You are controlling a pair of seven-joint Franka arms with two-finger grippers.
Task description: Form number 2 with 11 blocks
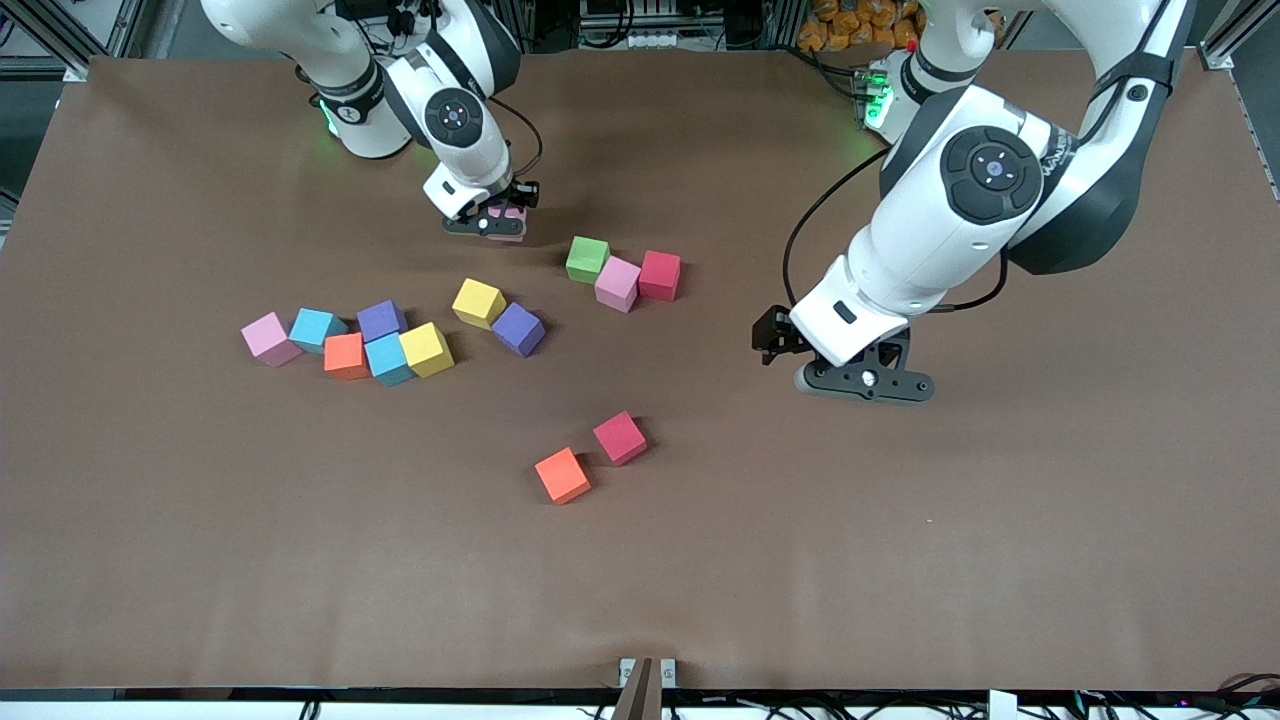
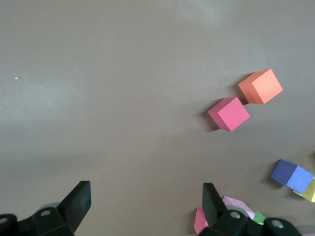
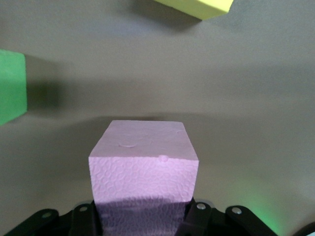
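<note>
pink block (image 3: 143, 162) is pinched in the right hand (image 1: 487, 222) to join the 2, while the left hand (image 1: 862, 383) waits, spread.

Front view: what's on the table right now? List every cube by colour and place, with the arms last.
cluster of cubes: six; pale pink, two light blue, purple, orange, yellow; bunched toward the right arm's end.
yellow cube, purple cube: one each; touching, beside the cluster.
green cube, pale pink cube, crimson cube: one each; a touching row mid-table.
hot-pink cube, orange cube: one each; nearest the camera.
held cube: one; pale pink; in the right gripper.
table: one; brown.
right gripper: shut on the held cube, near the right arm's base.
left gripper: open, waiting over bare table toward the left arm's end.
</note>
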